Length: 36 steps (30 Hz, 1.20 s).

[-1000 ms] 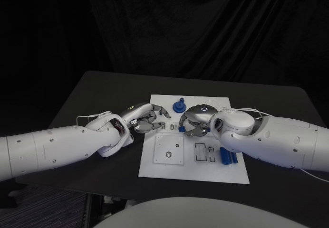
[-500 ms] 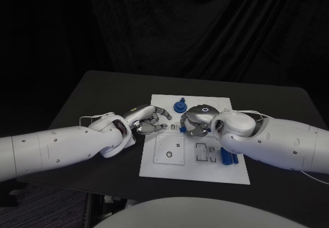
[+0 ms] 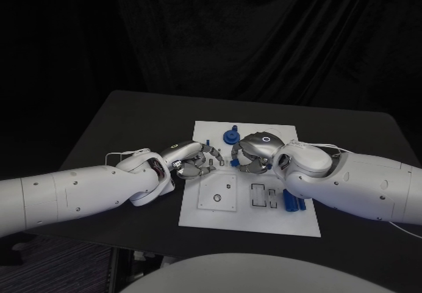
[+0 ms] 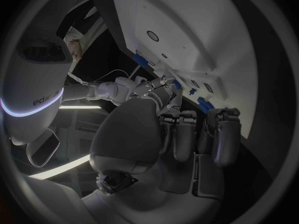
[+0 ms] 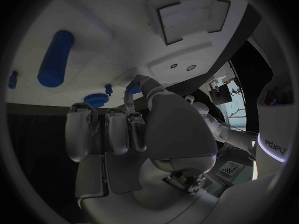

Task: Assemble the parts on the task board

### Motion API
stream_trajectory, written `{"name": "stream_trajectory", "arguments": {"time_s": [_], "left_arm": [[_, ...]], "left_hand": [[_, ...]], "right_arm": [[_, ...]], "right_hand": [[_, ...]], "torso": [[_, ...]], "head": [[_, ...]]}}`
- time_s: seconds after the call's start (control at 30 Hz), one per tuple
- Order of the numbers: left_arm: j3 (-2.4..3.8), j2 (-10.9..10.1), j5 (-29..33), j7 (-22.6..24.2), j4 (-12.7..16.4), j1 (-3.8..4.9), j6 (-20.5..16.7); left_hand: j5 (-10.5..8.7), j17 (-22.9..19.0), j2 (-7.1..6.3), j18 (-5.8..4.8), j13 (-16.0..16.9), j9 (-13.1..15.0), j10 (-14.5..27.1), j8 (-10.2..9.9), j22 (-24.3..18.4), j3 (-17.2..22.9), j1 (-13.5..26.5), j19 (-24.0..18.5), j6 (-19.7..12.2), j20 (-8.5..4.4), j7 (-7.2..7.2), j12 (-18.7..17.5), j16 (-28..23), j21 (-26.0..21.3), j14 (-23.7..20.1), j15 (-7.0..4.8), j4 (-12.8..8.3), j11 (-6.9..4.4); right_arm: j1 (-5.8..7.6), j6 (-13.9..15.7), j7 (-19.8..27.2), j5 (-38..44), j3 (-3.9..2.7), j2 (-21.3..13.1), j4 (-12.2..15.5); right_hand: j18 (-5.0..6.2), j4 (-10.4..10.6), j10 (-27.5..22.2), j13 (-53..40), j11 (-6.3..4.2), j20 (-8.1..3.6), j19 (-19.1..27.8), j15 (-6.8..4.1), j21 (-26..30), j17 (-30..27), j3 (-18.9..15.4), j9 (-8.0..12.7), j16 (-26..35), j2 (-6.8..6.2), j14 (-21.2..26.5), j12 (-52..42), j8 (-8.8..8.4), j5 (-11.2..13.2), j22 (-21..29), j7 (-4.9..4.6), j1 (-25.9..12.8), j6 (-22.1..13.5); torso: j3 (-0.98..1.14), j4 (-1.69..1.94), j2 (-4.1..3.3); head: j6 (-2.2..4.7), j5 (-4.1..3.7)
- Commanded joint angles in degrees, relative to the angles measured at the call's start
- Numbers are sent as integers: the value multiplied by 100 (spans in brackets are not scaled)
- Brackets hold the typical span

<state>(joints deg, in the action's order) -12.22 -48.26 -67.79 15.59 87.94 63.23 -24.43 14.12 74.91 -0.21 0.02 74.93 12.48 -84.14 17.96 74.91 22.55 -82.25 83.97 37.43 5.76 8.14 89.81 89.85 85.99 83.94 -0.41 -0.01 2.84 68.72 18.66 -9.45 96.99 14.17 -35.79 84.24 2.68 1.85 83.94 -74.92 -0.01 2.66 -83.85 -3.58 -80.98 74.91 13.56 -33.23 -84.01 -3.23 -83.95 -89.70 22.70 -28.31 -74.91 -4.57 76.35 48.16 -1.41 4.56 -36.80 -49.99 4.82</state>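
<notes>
Your task board (image 3: 255,217) lies in the middle of the black desk (image 3: 114,122), and both robot hands meet over its far half. Your left robot hand (image 3: 189,162) sits at the board's left edge with its fingers curled toward the centre; from the head view you cannot tell whether anything is between them, and the left wrist view shows the fingers (image 4: 177,134) bent down over the board without a clear object in them, so its grasp state stays uncertain. Your right robot hand (image 3: 250,152) hovers just beside it, over the board's far middle. In the right wrist view its fingertips (image 5: 134,87) pinch a small blue part (image 5: 132,88) close to the board surface. A round blue knob-like part (image 3: 231,135) stands on the board's far edge, just beyond the two hands. A long blue cylinder (image 3: 290,200) lies on the board's right side, near the right forearm, next to two rectangular slots (image 3: 261,195). Nearer than the hands, the board carries a raised square plate (image 3: 216,194) with a round hole in it. In the right wrist view the long cylinder (image 5: 55,58) lies flat on the white surface, well apart from the pinched part.
</notes>
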Motion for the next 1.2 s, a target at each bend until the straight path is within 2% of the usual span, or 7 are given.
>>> {"name": "stream_trajectory", "arguments": {"time_s": [0.03,0.3,0.37,0.53,1.03,1.1,1.2], "left_arm": [[4,40,5,159,-10,-17,278],[5,146,-2,196,-79,-33,326],[5,167,-41,199,-98,-34,287],[5,244,-169,185,-169,-38,225],[5,376,-226,65,-310,-82,284],[5,386,-227,40,-318,-93,313],[5,394,-228,11,-324,-103,343]], "left_hand": [[28,1509,-21,109,1507,-61,-586,-76,1365,62,-31,379,-8,-27,-61,19,15,-23,606,-51,1,-66],[50,1509,-81,110,1507,-244,-586,-357,1364,260,-12,376,69,-127,-209,19,15,-26,606,-157,28,-191],[95,1509,-96,113,1507,-312,-586,-495,1360,319,-10,369,-9,-164,-281,19,15,-38,606,-200,28,-245],[158,1509,-117,115,1507,-367,-586,-603,1358,358,22,365,-44,-201,-325,19,15,-45,606,-237,45,-285],[184,1509,-127,118,1507,-413,-586,-685,1354,372,38,360,-130,-222,-347,19,15,-56,606,-257,58,-307],[190,1509,-129,116,1507,-395,-586,-660,1355,379,52,362,10,-231,-335,19,15,-51,606,-264,68,-306],[192,1509,-130,117,1507,-396,-586,-659,1354,382,56,361,31,-234,-330,19,15,-54,606,-264,70,-304]], "right_arm": [[-5,232,-70,54,-4,-9,29],[-5,167,-101,35,-4,1,47],[-5,141,-100,-16,-4,8,49],[-5,84,-100,-96,-4,22,50],[-5,37,-78,-131,-5,21,85],[-5,57,-69,-131,-5,21,92],[-5,97,-53,-132,-5,19,104]], "right_hand": [[-49,-9,567,-1464,-8,-30,-245,-33,2,597,32,-139,13,26,-419,1,59,-33,-1220,-9,-24,-11],[-50,4,574,-1471,3,-28,-247,-27,-3,604,40,-143,8,22,-420,-4,57,-45,-1222,-15,-51,-18],[-51,6,574,-1471,5,-27,-248,-26,-5,606,41,-144,6,22,-421,-4,58,-43,-1223,-15,-55,-17],[-51,9,577,-1476,10,-26,-249,-23,-6,610,45,-146,4,23,-422,-7,61,-42,-1223,-15,-60,-11],[-51,9,569,-1466,17,-23,-249,-18,-6,609,51,-145,4,15,-422,-1,56,-30,-1223,-20,-69,-18],[-51,9,570,-1467,18,-21,-249,-16,-6,608,53,-144,4,13,-422,-1,53,-24,-1223,-22,-70,-21],[-51,9,570,-1467,18,-21,-249,-16,-6,608,53,-144,4,13,-422,-1,53,-24,-1223,-22,-70,-21]], "torso": [[0,0,-1],[-1,2,-2],[-2,-2,-2],[-2,-1,-4],[-3,3,1],[-3,4,0],[-3,2,0]], "head": [[-1,3],[-1,6],[-1,6],[-1,13],[-1,19],[-1,18],[-1,19]]}}
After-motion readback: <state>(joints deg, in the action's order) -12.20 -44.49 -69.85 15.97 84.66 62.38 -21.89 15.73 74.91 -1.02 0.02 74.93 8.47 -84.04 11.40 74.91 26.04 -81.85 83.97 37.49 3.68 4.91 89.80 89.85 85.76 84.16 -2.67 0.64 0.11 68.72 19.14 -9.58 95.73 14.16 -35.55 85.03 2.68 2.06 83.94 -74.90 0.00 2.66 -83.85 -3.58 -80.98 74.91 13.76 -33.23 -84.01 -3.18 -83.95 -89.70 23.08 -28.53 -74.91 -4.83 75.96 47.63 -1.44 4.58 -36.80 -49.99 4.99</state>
